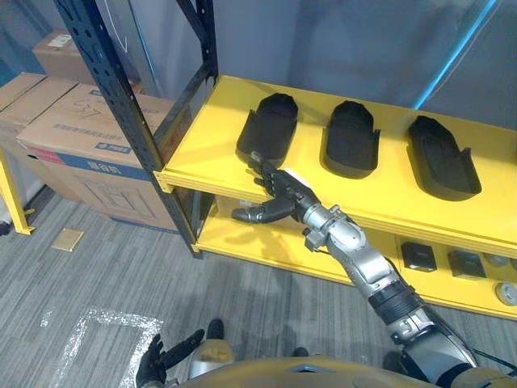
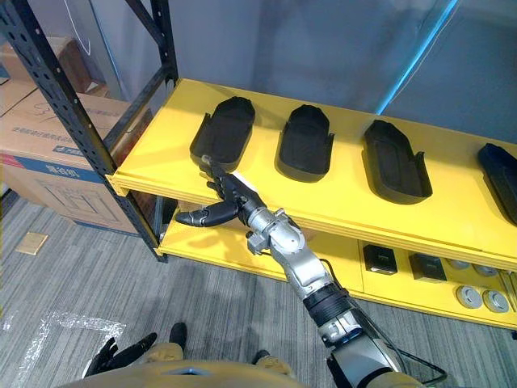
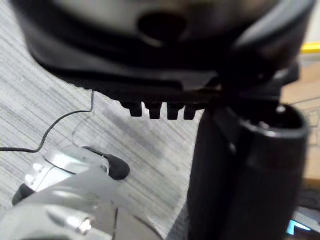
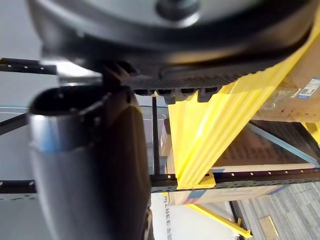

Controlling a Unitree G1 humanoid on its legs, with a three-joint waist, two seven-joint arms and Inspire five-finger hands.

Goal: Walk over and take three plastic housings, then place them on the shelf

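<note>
Yellow shelf (image 1: 212, 144) front edge: right hand (image 1: 283, 187), fingers straight.

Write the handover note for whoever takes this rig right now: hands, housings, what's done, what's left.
Right hand: open and empty, fingers straight at the front edge of the yellow shelf. Its fingertips are by the near end of the left housing; contact unclear.
Left hand: open and empty, low at the robot's side.
Housings: the left housing, middle housing and right housing lie in a row on the shelf, apart from each other. A fourth housing lies further right.
Done: three housings appear placed.
Left: probably only to draw the right hand back clear of the shelf.
</note>
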